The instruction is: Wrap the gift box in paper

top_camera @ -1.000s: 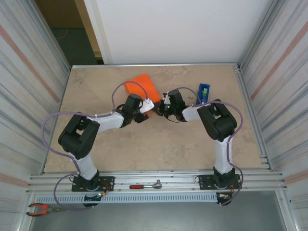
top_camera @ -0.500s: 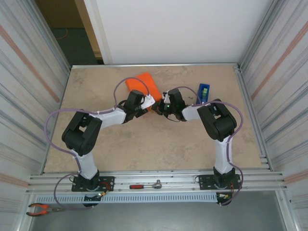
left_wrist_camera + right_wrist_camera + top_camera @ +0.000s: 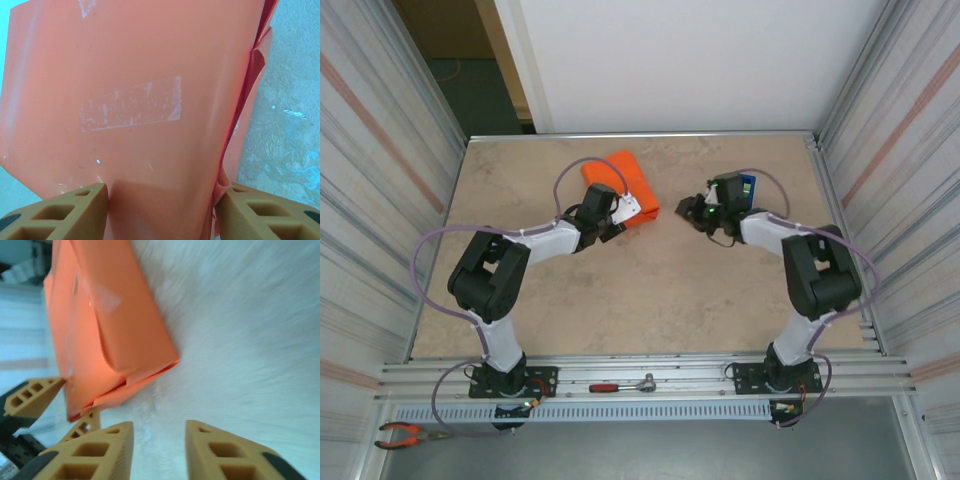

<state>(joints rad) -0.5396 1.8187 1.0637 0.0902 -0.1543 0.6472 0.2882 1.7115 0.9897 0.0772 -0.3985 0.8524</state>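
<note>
The paper (image 3: 623,183), folded into a taped parcel, lies on the counter (image 3: 650,290) toward its far middle, its near end pinched by the left end effector (image 3: 160,192), while the right end effector (image 3: 159,432), spread and empty, hovers nearby to its right.

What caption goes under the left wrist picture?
Left gripper clamps the folded orange paper, tape strip on top.
</note>
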